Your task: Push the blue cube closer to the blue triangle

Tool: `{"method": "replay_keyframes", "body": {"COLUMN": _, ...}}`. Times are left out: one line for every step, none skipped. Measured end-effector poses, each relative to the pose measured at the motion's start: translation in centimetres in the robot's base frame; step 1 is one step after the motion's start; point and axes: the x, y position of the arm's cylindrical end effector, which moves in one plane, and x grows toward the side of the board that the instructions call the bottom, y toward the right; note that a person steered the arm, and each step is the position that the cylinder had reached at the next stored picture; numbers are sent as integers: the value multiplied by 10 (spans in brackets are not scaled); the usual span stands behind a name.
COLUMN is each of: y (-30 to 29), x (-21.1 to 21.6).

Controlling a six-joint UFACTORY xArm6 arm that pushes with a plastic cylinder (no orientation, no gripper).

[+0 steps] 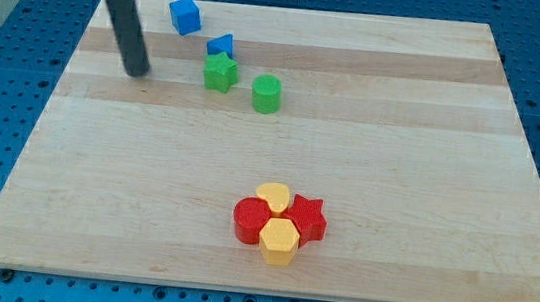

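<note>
The blue cube (186,15) sits near the board's top edge, left of centre. The blue triangle (221,44) lies just below and to the right of it, a small gap between them. My tip (139,72) rests on the board to the left of and below the cube, left of the green star. The dark rod rises from it toward the view's top left.
A green star (221,72) touches the blue triangle from below. A green cylinder (267,93) stands to its right. A cluster of red and yellow blocks (280,222) lies near the bottom centre. The wooden board (432,138) sits on a blue perforated table.
</note>
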Motion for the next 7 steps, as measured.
{"method": "replay_keyframes", "body": {"y": -19, "x": -61}}
{"method": "replay_keyframes", "body": {"y": -11, "x": -119}}
{"method": "replay_keyframes", "body": {"y": 6, "x": -132}}
{"method": "replay_keyframes", "body": {"y": 36, "x": -128}}
{"method": "replay_keyframes", "body": {"y": 41, "x": -109}}
{"method": "replay_keyframes", "body": {"y": 52, "x": -94}}
{"method": "replay_keyframes", "body": {"y": 71, "x": -84}}
